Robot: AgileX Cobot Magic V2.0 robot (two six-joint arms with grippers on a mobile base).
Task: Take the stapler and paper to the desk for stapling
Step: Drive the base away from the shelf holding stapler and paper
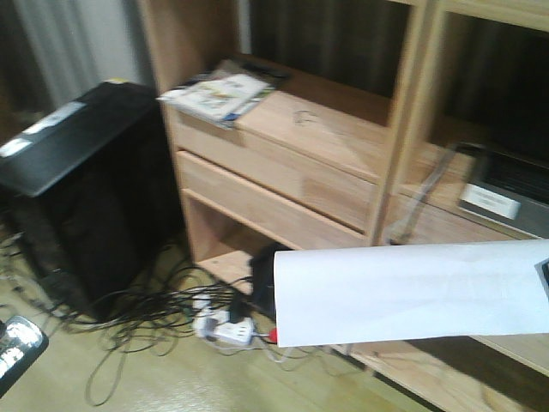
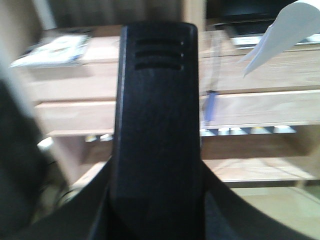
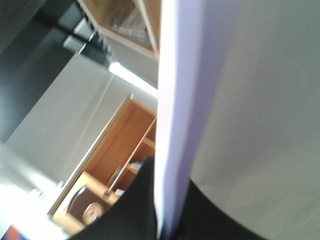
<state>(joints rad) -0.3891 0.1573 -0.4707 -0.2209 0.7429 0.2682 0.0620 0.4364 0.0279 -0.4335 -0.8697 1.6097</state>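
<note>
While right jaws pinch the paper [image 1: 403, 292], long axis three-to-nine, left jaws clamp the stapler [image 2: 157, 125] at its nine-o'clock end

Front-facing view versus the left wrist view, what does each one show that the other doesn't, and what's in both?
Only the front-facing view plainly shows the cable tangle and the white power strip on the floor. Only the left wrist view shows a black slotted body up close, filling the centre of the picture. Both show the paper, held up off any surface, the light-wood shelf unit, and the booklets lying on it.
</note>
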